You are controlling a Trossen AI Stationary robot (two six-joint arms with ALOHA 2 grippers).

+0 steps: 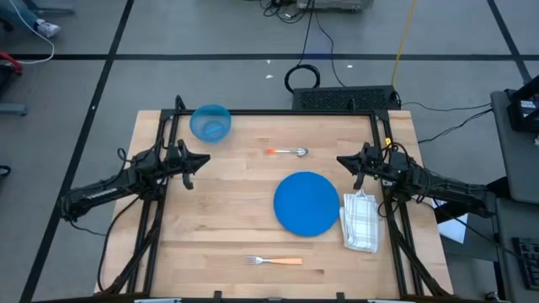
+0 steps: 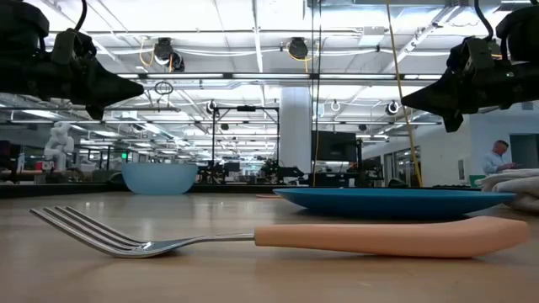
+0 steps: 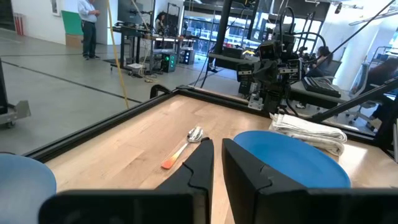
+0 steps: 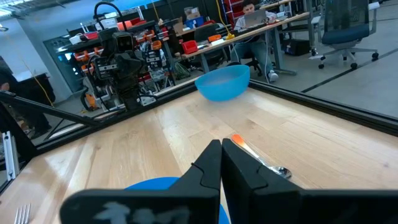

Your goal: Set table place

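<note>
Looks like the start of the place setting: nothing held, nothing yet gathered round the plate [image 1: 307, 203]. Left gripper [image 1: 199, 160] hangs above the worktop [image 1: 236, 219] at left centre of the high view, jaws nearly together with a thin gap showing in its wrist view, clamped on nothing. Right gripper [image 1: 347, 162] hangs at right centre, jaws together and empty.

Plate sits right of centre, towards the lower half of the high view. Folded cloth [image 1: 362, 222] lies along its right rim, touching or just beside; cannot tell which. Fork [image 1: 275, 262] lies alone near the bottom edge, below the plate, handle to the right. Spoon [image 1: 288, 151] lies above the plate, near the top of the frame, handle to the left. Bowl [image 1: 210, 123] stands at the upper left corner, right at the frame's bar.

Likely next move: open one pair of jaws, drop onto a utensil handle and carry it beside the plate. Spoon lies between both grippers; fork is well apart from either.

Plenty of bare wood across the left half and centre. Tight spots: bowl against the corner bar, cloth near the right-hand bar, fork close to the bottom edge.
</note>
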